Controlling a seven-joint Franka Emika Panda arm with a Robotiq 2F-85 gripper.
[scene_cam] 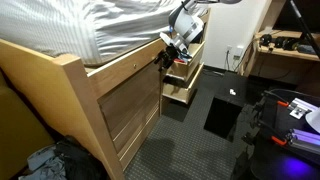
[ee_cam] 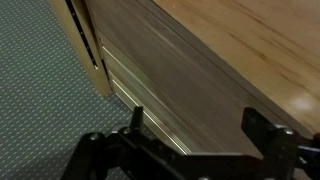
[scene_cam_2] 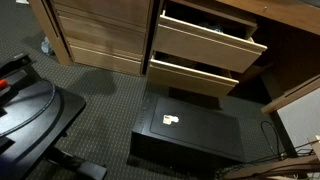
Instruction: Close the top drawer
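The top drawer point(scene_cam_2: 205, 40) stands open (interior cut off by the frame edge); near it the gripper point(ee_cam: 193, 125) is spread, empty.

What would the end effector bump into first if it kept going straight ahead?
Most likely the flat wooden panel that fills the wrist view just ahead of the open end effector. How near it is cannot be told.

Top drawer point(scene_cam_2: 203, 42) sits directly above lower drawer point(scene_cam_2: 192, 75), both standing out over the carpet. Box point(scene_cam_2: 190, 132) on floor just in front of them. Bed point(scene_cam: 110, 95) left of drawers in an ext. view. Gripper point(scene_cam: 172, 52) beside bed's long side, left of top drawer. Desk point(scene_cam: 285, 52) behind box, well apart.
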